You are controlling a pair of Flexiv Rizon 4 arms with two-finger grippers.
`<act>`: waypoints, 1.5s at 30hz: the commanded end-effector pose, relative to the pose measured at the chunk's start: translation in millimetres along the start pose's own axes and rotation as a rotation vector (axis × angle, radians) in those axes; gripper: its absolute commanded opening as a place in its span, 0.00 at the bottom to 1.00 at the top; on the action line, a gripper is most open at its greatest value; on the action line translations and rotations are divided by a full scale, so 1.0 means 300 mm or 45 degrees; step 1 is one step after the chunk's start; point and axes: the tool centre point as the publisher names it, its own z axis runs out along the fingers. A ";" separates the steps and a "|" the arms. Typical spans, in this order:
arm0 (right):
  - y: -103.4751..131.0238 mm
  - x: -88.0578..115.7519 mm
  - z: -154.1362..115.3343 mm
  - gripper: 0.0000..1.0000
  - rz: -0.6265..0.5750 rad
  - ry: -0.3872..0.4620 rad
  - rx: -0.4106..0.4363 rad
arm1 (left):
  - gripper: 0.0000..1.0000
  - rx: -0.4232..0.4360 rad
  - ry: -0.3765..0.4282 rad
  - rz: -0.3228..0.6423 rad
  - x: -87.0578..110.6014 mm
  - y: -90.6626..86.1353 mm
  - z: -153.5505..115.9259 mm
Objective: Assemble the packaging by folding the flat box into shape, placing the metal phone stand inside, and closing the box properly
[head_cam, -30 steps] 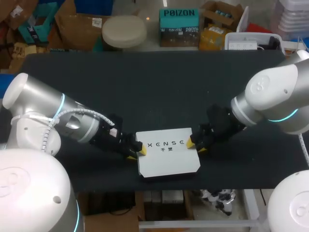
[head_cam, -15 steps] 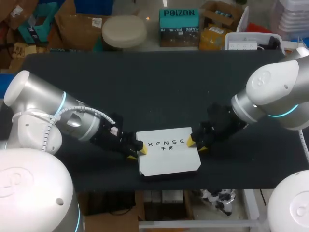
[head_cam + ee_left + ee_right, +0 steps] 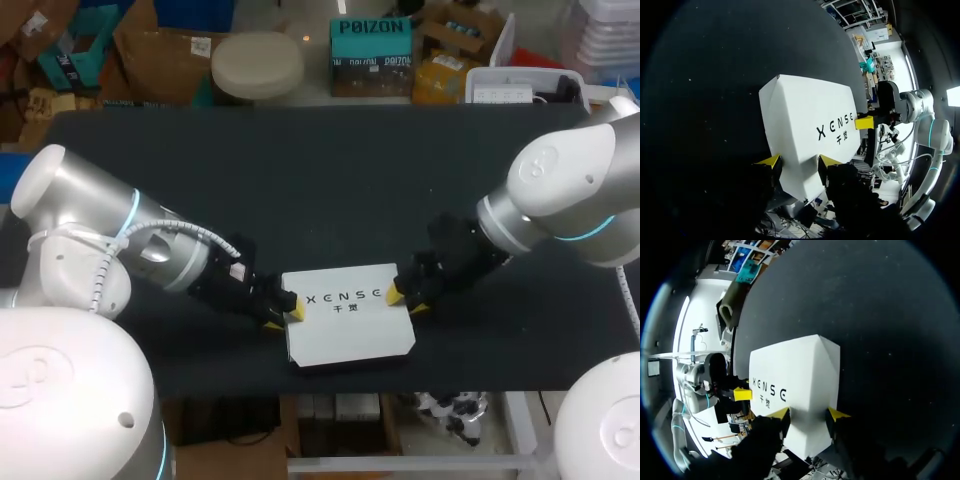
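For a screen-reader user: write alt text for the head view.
A closed white box lies near the front edge of a dark table, gripped at both ends by two robot arms. The left fingers clamp its left end and the right fingers its right end.
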 end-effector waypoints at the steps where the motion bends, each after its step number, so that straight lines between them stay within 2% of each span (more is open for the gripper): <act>1: 0.006 0.008 0.022 0.49 -0.001 -0.001 0.006 | 0.48 -0.015 0.001 0.001 0.006 -0.010 0.023; 10: 0.016 0.026 0.027 0.48 0.022 0.032 0.053 | 0.46 -0.072 0.072 -0.018 0.031 -0.021 0.011; 45: 0.038 0.071 -0.010 0.48 0.092 0.075 0.149 | 0.47 -0.167 0.082 -0.161 0.078 -0.058 -0.023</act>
